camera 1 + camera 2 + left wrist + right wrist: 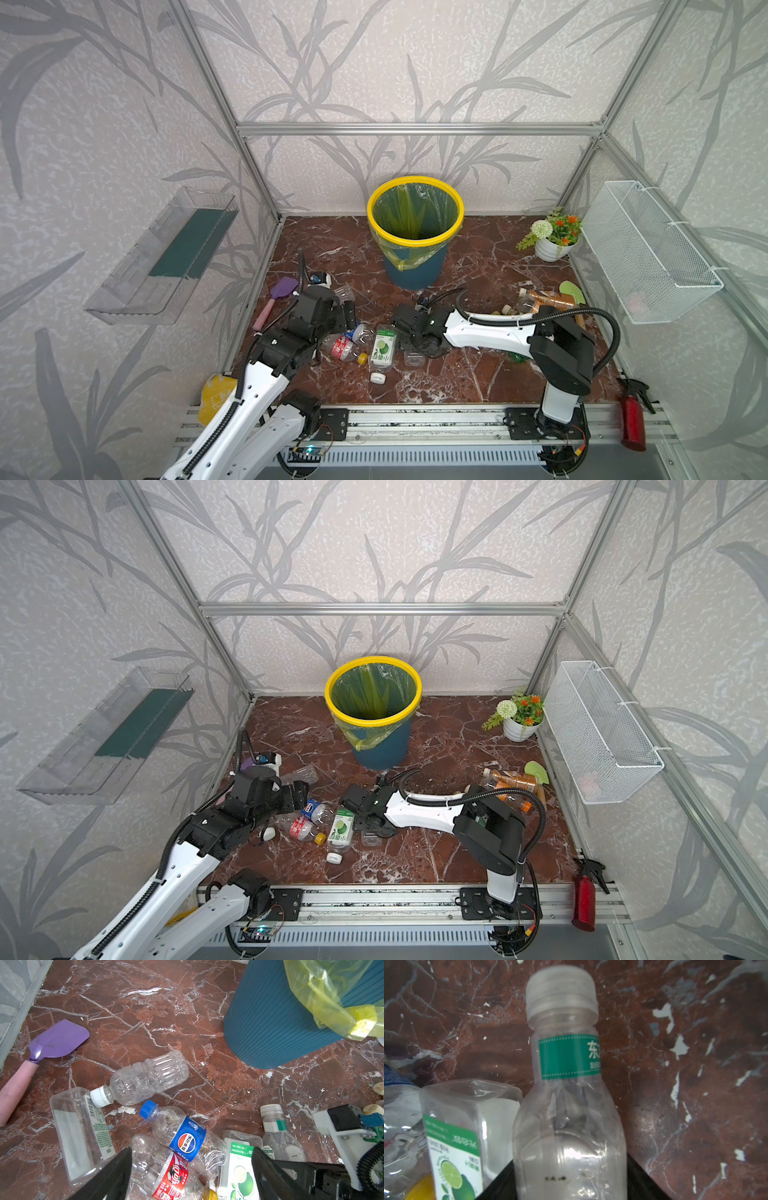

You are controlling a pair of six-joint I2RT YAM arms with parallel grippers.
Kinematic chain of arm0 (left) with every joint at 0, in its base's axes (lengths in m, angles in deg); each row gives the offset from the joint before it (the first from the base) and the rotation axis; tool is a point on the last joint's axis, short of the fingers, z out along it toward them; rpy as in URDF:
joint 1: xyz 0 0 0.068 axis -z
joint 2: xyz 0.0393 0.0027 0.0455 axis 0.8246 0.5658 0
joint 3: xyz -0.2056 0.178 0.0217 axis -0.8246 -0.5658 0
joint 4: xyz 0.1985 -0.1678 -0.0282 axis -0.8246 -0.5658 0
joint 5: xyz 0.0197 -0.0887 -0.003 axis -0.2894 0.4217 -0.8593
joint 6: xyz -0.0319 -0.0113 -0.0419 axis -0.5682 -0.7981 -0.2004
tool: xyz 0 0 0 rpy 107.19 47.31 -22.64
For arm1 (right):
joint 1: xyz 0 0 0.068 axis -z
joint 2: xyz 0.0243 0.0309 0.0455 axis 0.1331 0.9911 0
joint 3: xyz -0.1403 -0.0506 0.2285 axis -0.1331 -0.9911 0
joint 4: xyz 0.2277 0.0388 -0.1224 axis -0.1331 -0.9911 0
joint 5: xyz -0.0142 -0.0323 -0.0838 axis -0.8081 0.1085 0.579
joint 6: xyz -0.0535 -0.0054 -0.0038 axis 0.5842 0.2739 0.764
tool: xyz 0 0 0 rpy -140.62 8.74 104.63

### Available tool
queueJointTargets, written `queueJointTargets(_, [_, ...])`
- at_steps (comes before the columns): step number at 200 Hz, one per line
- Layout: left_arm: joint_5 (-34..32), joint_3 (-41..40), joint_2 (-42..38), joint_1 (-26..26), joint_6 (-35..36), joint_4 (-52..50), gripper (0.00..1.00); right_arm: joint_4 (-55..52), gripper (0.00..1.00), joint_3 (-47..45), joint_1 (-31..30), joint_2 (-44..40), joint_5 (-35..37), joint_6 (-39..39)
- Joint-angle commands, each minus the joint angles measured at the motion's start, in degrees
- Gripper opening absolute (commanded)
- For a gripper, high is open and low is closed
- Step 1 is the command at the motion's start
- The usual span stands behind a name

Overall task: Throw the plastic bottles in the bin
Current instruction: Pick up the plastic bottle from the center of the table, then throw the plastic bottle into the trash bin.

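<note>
While the left pincer (pixel 191 1150) is held spread above the Pepsi bottle (pixel 187 1142) and red-labelled bottle (pixel 174 1178) on the table (pixel 145 1012), a clear green-banded bottle (pixel 569 1105) is pinched by the right pincer (pixel 570 1161) beside the lime-labelled bottle (pixel 454 1147); the yellow-rimmed bin (pixel 415 270) is seen behind, well apart.

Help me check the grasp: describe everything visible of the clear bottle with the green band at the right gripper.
The bottle is clear, empty-looking thin plastic with a whitish screw cap and a green band label at the neck. It lies on its side on the red marble floor, the right gripper closed on its body; a lime-labelled bottle lies close beside.
</note>
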Motion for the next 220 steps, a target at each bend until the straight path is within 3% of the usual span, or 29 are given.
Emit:
queueJointTargets(1, [0.11,0.58,0.82,-0.40,0.18,-0.75,0.88,-4.04,0.63,0.86,0.09,-1.41,4.17,1.35])
queueJointTargets(36, [0.42,0.83,2.70,-0.40,0.64,-0.38,0.86,-6.91,0.51,-0.18,1.40,-6.65,9.06,6.20])
queueJointTargets(65, [3.52,1.08,3.82,-0.36,3.73,1.58,0.86,-5.54,0.49,-4.57,4.35,-19.00,13.40,13.61])
queueJointTargets(80, [4.89,1.44,4.49,-0.28,4.39,2.36,0.85,-3.88,0.50,-7.03,5.53,-27.31,18.39,19.81])
queueJointTargets(110, [6.10,1.80,5.31,-0.14,5.06,4.39,0.85,0.94,0.50,-8.65,5.56,-45.55,26.80,39.47])
queueJointTargets(134, [7.24,2.76,6.22,0.05,5.96,5.41,0.85,7.67,0.50,-4.83,5.53,-52.69,30.27,55.21])
queueJointTargets(160, [7.84,4.10,7.02,0.68,5.81,5.37,0.85,19.66,0.52,5.53,7.40,-45.75,27.68,69.11])
queueJointTargets(182, [7.52,4.10,6.96,2.22,4.57,5.88,0.85,15.85,0.53,22.15,20.84,-29.82,6.86,60.50])
queueJointTargets(188, [7.31,4.19,6.83,2.87,4.14,5.82,0.85,13.05,0.54,28.17,22.81,-24.73,3.97,59.07])
queueJointTargets(202, [6.12,4.43,6.57,4.77,3.58,5.10,0.85,7.96,0.70,40.15,23.19,-14.31,-0.60,60.68])
queueJointTargets(208, [5.14,4.61,6.30,5.58,3.41,4.49,0.85,3.96,0.82,45.39,23.19,-10.72,-1.69,60.66])
queueJointTargets(213, [4.43,4.61,6.22,6.13,3.37,3.95,0.85,1.06,0.98,48.70,23.14,-8.41,-2.03,60.75])
queueJointTargets(220, [3.69,4.53,5.98,6.71,3.35,3.35,0.85,-0.50,0.99,51.51,23.14,-7.32,-2.54,61.82])
